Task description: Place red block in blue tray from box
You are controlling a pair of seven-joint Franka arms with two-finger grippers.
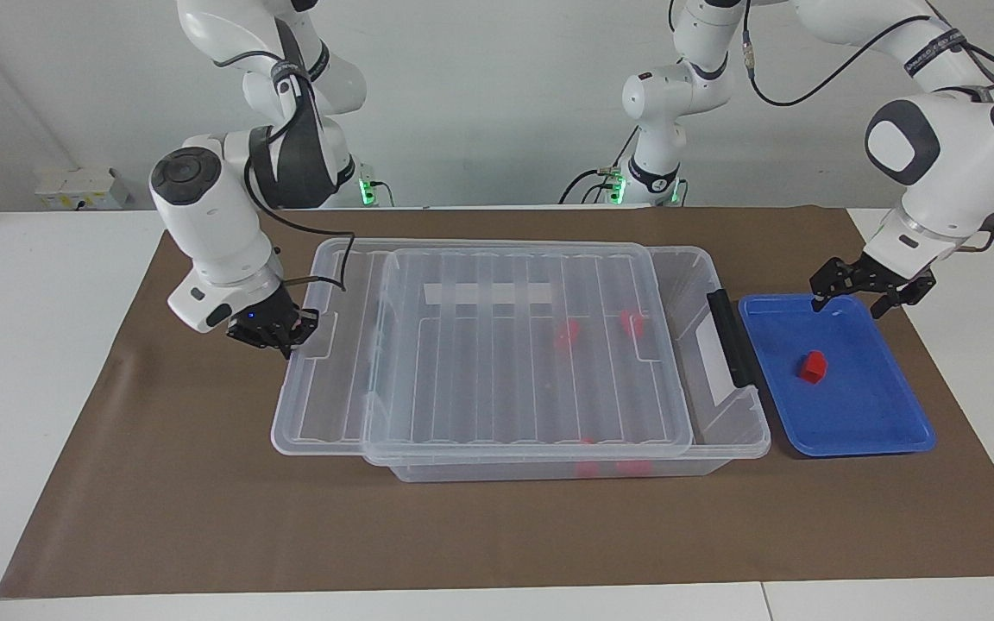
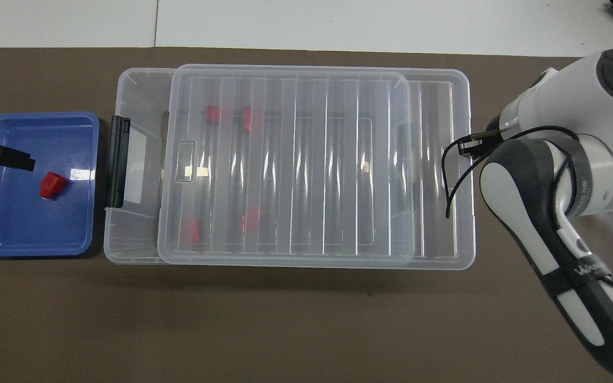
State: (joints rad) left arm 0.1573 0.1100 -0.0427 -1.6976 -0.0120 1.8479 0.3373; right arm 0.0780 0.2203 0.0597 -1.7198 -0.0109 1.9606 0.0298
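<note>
Left gripper: we see it spread wide and empty high above the blue tray; the red block lies apart inside the tray, beside the box.

brown mat covering white table, other red blocks under lid

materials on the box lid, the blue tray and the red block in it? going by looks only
Lid: looks like clear, glossy moulded plastic; the blocks show through it, the ribs catch glare.
Blue tray: likely opaque plastic with a smooth, slightly shiny finish; light reflects off its floor and the rim is rounded.
Red block: seems solid, opaque plastic, uniform bright red; its sheen is hard to judge.
</note>
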